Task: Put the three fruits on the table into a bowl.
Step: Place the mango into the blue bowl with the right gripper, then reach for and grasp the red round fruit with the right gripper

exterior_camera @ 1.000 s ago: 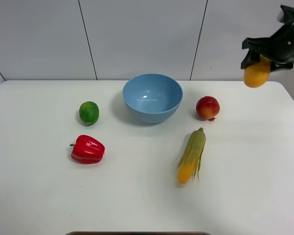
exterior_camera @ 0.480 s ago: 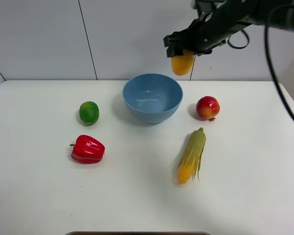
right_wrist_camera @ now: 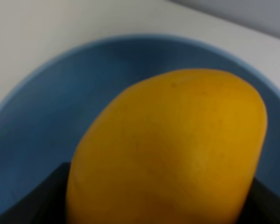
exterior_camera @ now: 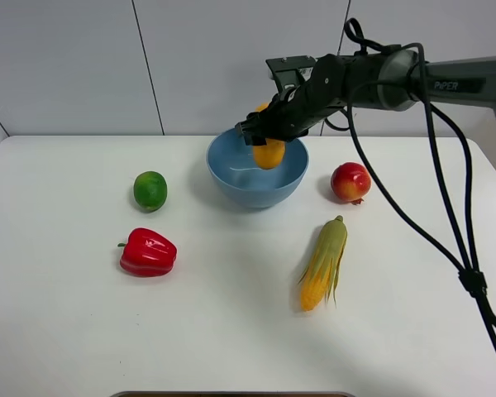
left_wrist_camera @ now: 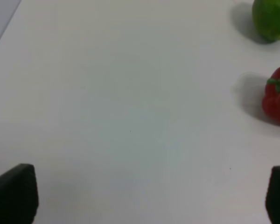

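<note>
Your R gripper (exterior_camera: 267,136) is clamped on the mango (exterior_camera: 269,153), which hangs from its jaws over the bowl (exterior_camera: 231,184) opening; R wrist cam shows the mango close-up w/ blue bowl wall behind. Only L wrist cam shows the L gripper (left_wrist_camera: 151,193); jaws wide apart above the table (left_wrist_camera: 107,93), lime (left_wrist_camera: 270,18) & pepper (left_wrist_camera: 277,95) in sight.

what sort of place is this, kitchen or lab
Probably a robotics lab bench, not a kitchen: a bare white table against a plain panelled wall, and the cabled right gripper holding a mango over a blue bowl.
</note>
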Action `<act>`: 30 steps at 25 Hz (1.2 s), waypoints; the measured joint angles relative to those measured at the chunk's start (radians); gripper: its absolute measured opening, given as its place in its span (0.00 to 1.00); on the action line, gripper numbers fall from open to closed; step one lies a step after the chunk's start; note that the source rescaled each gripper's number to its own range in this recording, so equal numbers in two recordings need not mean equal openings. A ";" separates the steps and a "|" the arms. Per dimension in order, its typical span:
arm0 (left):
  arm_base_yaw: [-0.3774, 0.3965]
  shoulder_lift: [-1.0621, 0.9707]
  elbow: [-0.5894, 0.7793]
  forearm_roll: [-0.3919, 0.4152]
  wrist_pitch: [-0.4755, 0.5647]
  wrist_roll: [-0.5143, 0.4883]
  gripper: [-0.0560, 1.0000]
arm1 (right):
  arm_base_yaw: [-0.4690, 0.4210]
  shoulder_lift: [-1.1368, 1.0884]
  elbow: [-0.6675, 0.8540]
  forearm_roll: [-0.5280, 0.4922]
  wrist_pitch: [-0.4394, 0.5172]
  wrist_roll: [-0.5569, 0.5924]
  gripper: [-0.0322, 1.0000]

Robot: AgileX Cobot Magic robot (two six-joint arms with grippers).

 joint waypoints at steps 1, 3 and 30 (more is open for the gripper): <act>0.000 0.000 0.000 0.000 0.000 0.000 1.00 | 0.000 0.008 0.000 0.000 0.000 0.000 0.08; 0.000 0.000 0.000 0.000 0.000 0.000 1.00 | 0.000 0.020 0.000 0.000 0.000 0.000 0.34; 0.000 0.000 0.000 0.000 0.000 0.000 1.00 | -0.223 -0.225 -0.001 -0.061 0.416 0.047 0.79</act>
